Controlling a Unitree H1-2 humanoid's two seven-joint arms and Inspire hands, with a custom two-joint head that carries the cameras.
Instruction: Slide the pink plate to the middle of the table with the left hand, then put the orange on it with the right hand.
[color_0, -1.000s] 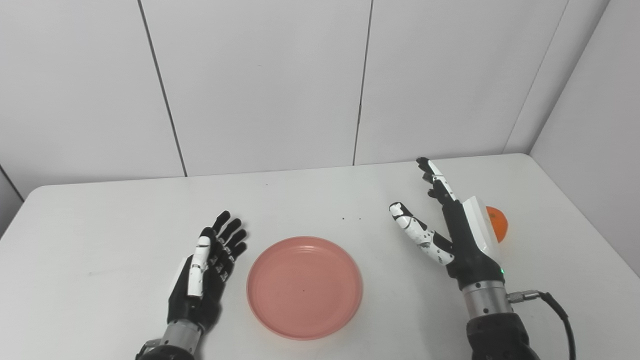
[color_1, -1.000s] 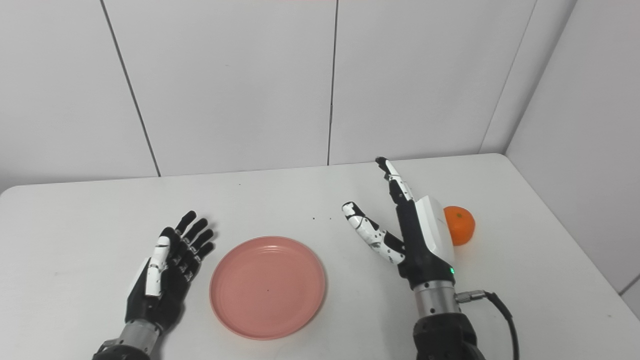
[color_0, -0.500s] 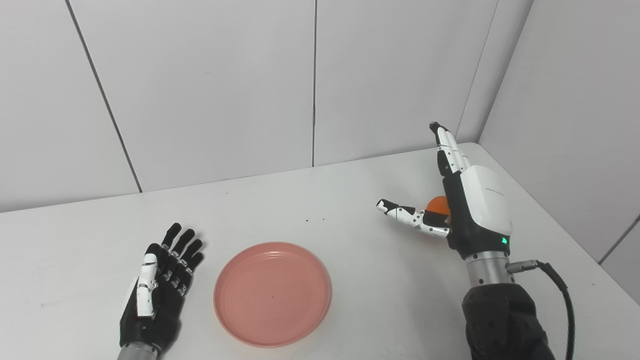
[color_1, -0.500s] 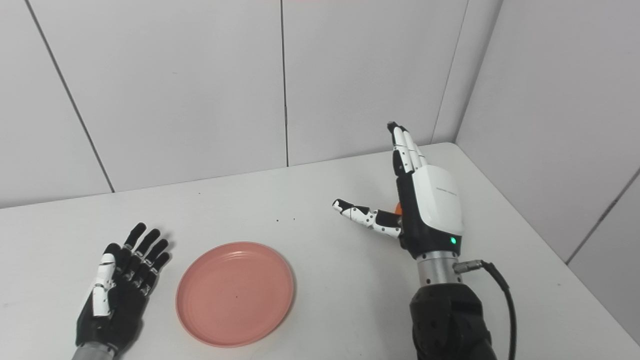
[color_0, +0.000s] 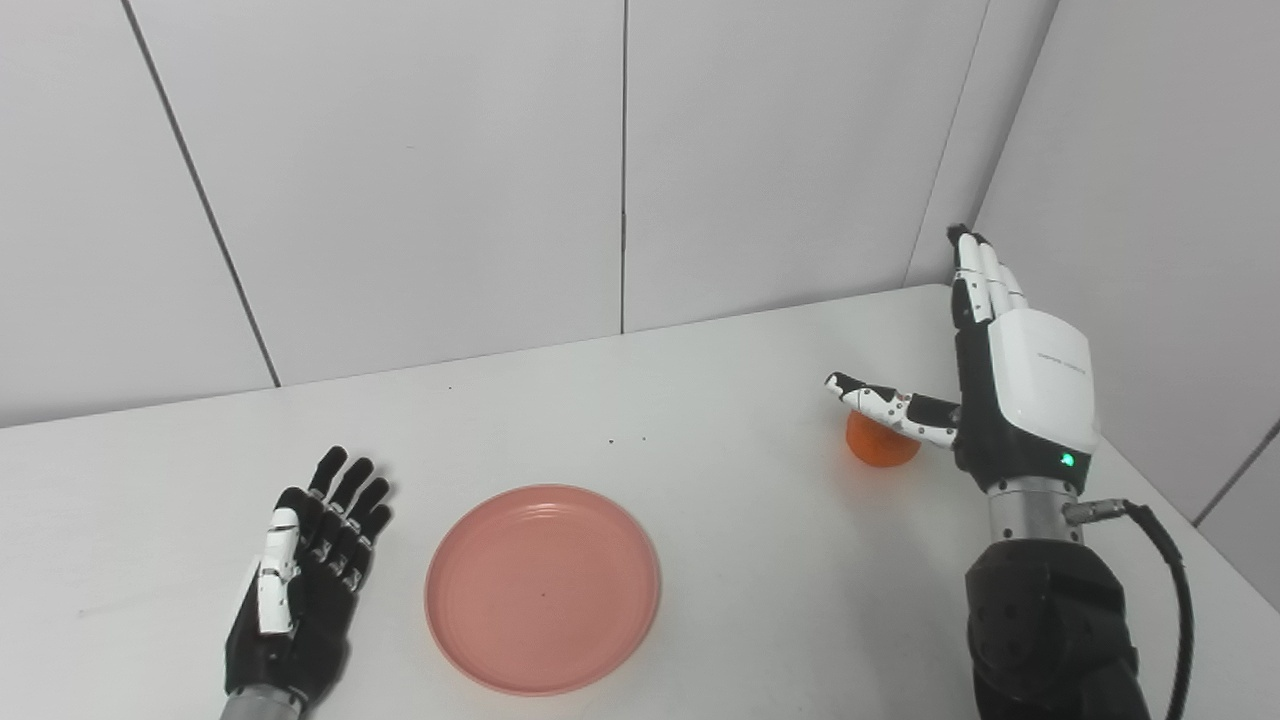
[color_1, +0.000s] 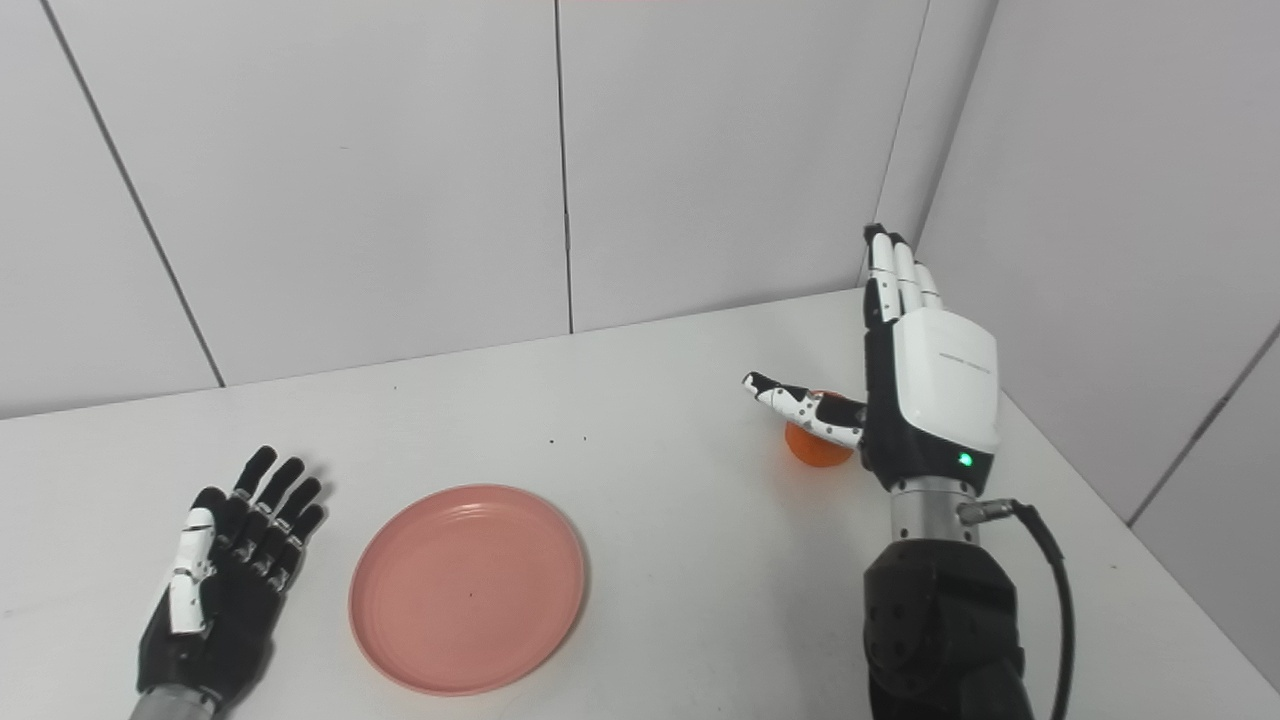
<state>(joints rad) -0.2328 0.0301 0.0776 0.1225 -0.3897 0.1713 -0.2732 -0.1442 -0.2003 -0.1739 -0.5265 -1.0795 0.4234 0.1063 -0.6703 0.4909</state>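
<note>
The pink plate (color_0: 543, 587) lies flat on the white table (color_0: 700, 400), near the front and left of centre, with nothing on it. My left hand (color_0: 300, 580) rests open on the table just left of the plate, apart from its rim. The orange (color_0: 880, 443) sits near the table's right edge. My right hand (color_0: 1010, 380) is raised above and just right of the orange, open, fingers pointing up and its thumb stretched out over the fruit. The thumb hides part of the orange; it holds nothing.
White wall panels (color_0: 620, 160) stand behind the table and along its right side (color_0: 1150, 200), close to the right hand. A black cable (color_0: 1170, 560) hangs from the right wrist. A few small dark specks (color_0: 625, 438) mark the tabletop.
The camera swung right early on. My right hand rose and moved right, from in front of the orange to above and beside it. The left hand drew back slightly; the plate stayed put.
</note>
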